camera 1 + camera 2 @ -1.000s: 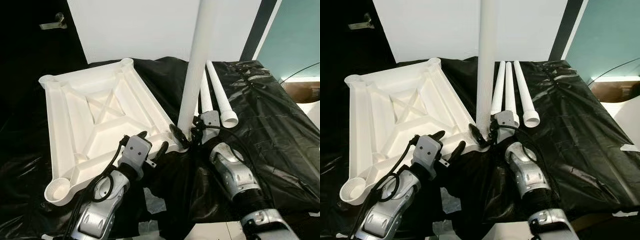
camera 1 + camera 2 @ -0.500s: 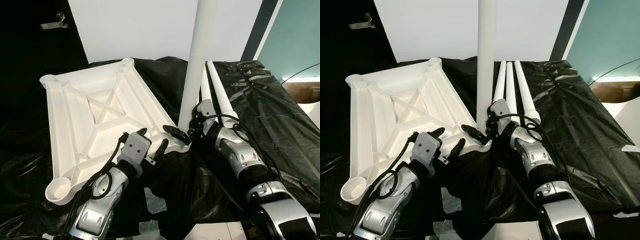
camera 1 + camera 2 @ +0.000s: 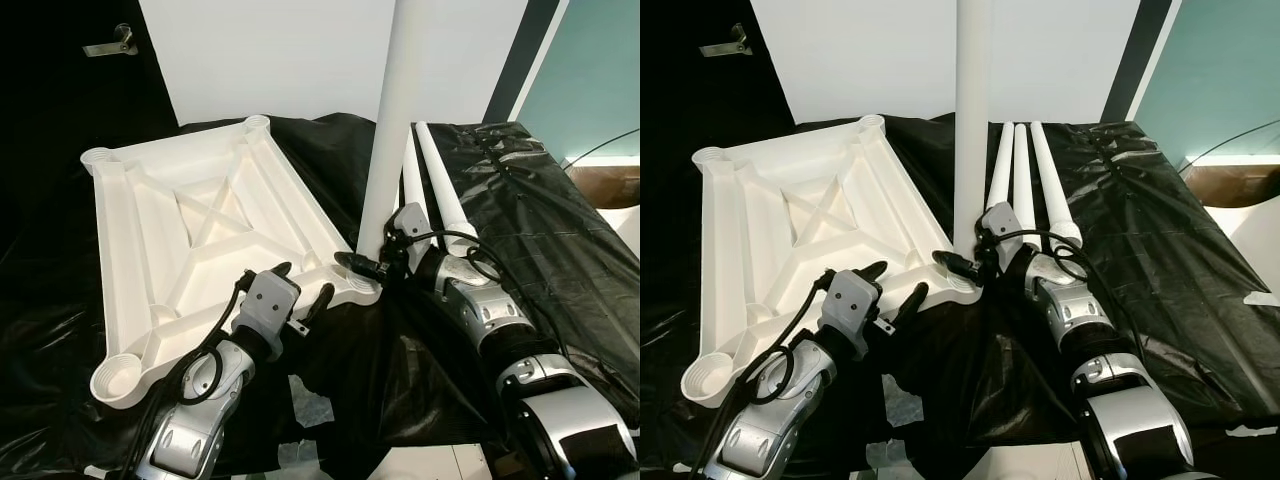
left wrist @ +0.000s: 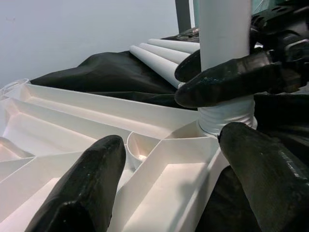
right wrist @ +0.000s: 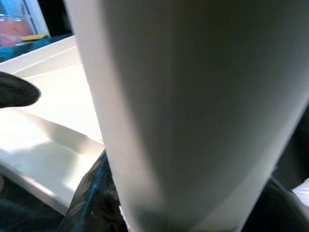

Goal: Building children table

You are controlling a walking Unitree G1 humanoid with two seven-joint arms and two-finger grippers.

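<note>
The white table top (image 3: 200, 230) lies upside down on black sheeting, ribs facing up. One white table leg (image 3: 395, 120) stands upright in the socket at its near right corner. My right gripper (image 3: 370, 265) is shut on this leg just above its threaded base, which also shows in the left wrist view (image 4: 227, 113). The same leg (image 5: 193, 96) is very close in the right wrist view. My left gripper (image 3: 305, 280) is open, over the table top's near edge, left of that corner. Three loose legs (image 3: 1025, 180) lie side by side behind the right arm.
Black plastic sheeting (image 3: 540, 240) covers the whole work surface, wrinkled on the right. The table top's other corner sockets (image 3: 115, 378) stand open. A white wall (image 3: 280, 50) rises behind, with a brown box (image 3: 605, 185) at far right. White scraps (image 3: 310, 405) lie near the front edge.
My right forearm has swung out to the right while its gripper stayed around the base of the upright leg, its fingers turning leftward. The left arm has barely moved.
</note>
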